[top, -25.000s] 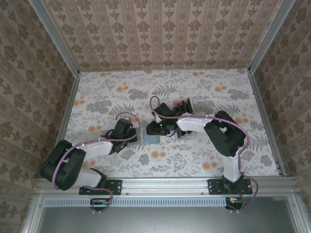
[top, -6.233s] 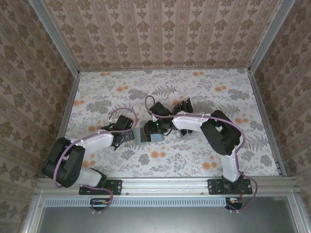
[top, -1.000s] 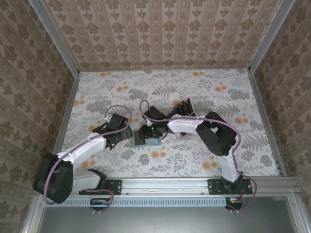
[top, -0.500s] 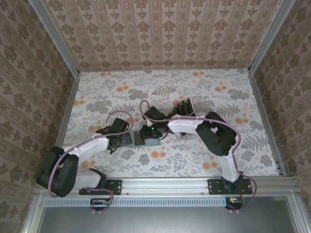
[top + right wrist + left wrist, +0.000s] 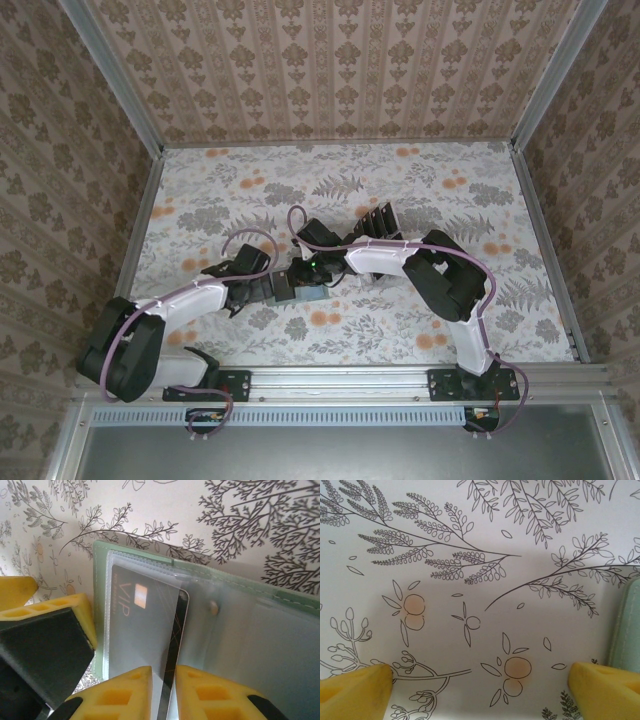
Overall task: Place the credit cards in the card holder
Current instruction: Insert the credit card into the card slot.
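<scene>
The grey-green card holder (image 5: 260, 640) lies open on the table, its clear pockets facing up. A black credit card (image 5: 142, 630) marked VIP sits mostly inside the left pocket, with its right edge sticking out. My right gripper (image 5: 164, 695) is part open over that exposed edge. From above it is over the holder (image 5: 285, 293), right gripper (image 5: 303, 280) on top. My left gripper (image 5: 262, 288) is open just left of the holder, low over the table. In the left wrist view the gripper (image 5: 480, 690) has bare tablecloth between its fingertips, and the holder's edge (image 5: 627, 625) is at the right.
A clear rack (image 5: 378, 220) holding several more dark cards stands behind the right arm. The floral tablecloth (image 5: 470, 290) is walled in on three sides. One of the left gripper's yellow fingers (image 5: 80, 612) touches the holder's left edge in the right wrist view.
My right gripper's jaws have closed in on the card. The left arm has opened its gripper and shifted it slightly left, beside the holder's left edge.
</scene>
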Controlling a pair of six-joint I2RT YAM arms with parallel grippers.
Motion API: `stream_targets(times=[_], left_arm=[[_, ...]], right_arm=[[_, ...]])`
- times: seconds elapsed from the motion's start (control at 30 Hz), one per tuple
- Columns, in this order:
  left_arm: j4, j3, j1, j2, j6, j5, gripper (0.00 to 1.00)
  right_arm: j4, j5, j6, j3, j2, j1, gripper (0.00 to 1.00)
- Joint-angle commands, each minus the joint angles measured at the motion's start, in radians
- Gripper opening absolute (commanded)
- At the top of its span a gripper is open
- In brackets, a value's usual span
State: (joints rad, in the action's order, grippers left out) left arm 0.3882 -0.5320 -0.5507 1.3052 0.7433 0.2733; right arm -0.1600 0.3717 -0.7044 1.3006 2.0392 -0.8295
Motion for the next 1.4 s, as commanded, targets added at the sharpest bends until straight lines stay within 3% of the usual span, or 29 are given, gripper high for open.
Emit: stream_targets(times=[0.0,0.2,0.47,0.7,0.8,0.93,1.0,1.13,1.37], left_arm=[[-0.039,0.024,-0.018,0.035,0.029,-0.038,0.96],[-0.027,0.007,-0.02,0.025,0.024,-0.031,0.96],[0.053,-0.068,0.028,-0.067,-0.014,-0.014,0.97],[0.106,-0.105,0.083,-0.113,-0.047,-0.022,0.97],[0.118,-0.105,0.088,-0.103,-0.047,-0.03,0.97],[0.13,-0.101,0.086,-0.082,-0.038,-0.037,0.97],[0.14,-0.099,0.086,-0.073,-0.031,-0.035,0.97],[0.159,-0.095,0.077,-0.058,-0.02,-0.02,0.96],[0.179,-0.081,0.05,-0.032,0.009,-0.003,0.96]], right_arm=[[0.011,0.044,-0.017,0.024,0.038,-0.011,0.21],[-0.021,0.04,0.001,0.034,0.044,-0.013,0.25],[-0.053,0.005,0.03,0.022,-0.028,0.008,0.51],[-0.116,-0.045,0.081,0.026,-0.093,0.02,0.54],[-0.142,-0.077,0.103,0.032,-0.093,0.018,0.48],[-0.174,-0.109,0.124,0.042,-0.07,0.016,0.24],[-0.173,-0.109,0.124,0.042,-0.058,0.015,0.17],[-0.171,-0.103,0.126,0.055,-0.032,0.006,0.11],[-0.163,-0.09,0.12,0.068,0.001,0.001,0.09]])
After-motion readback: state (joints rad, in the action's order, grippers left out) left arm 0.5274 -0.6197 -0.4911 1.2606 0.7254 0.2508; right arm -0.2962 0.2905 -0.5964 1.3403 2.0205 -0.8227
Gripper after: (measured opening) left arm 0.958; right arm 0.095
